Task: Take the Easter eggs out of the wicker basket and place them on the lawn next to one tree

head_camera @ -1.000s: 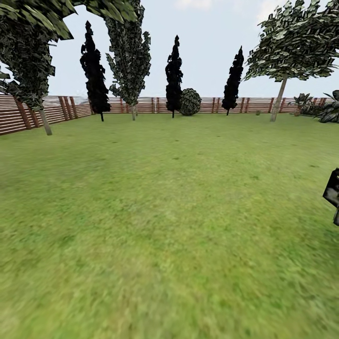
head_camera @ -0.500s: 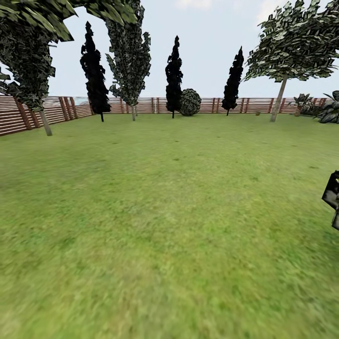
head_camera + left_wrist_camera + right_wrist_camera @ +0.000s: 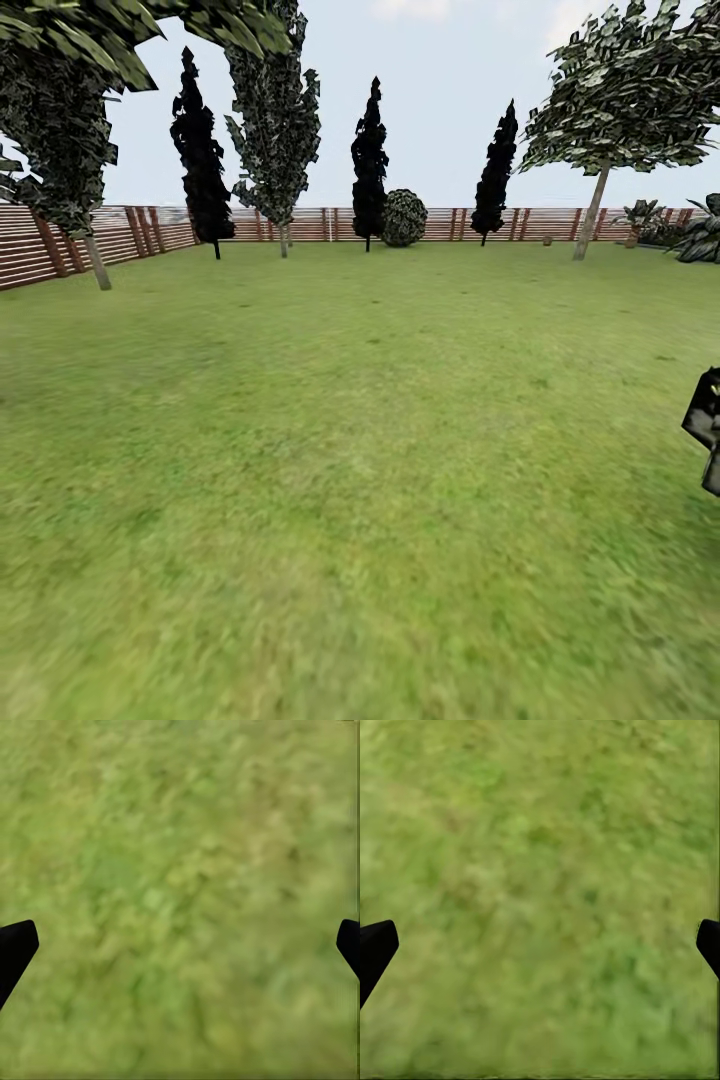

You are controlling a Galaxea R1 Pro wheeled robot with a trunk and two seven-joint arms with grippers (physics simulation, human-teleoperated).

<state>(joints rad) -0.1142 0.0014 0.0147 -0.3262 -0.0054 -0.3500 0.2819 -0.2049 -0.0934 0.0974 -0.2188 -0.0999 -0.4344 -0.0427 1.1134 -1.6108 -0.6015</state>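
You're crossing the lawn point(image 3: 350, 450), basket not found.
Both end effectors, left point(image 3: 180, 945) and right point(image 3: 540, 945), gape empty; scan for it, perhaps beyond the tree point(image 3: 592, 215) upper right.

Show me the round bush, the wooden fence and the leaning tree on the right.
round bush point(image 3: 404, 217), head view, middle of its foliage
wooden fence point(image 3: 30, 250), head view, left slats
leaning tree point(image 3: 592, 212), head view, its trunk

No readable txt, labels or nos anywhere: just lawn point(image 3: 360, 450), trees, fence point(image 3: 60, 240)
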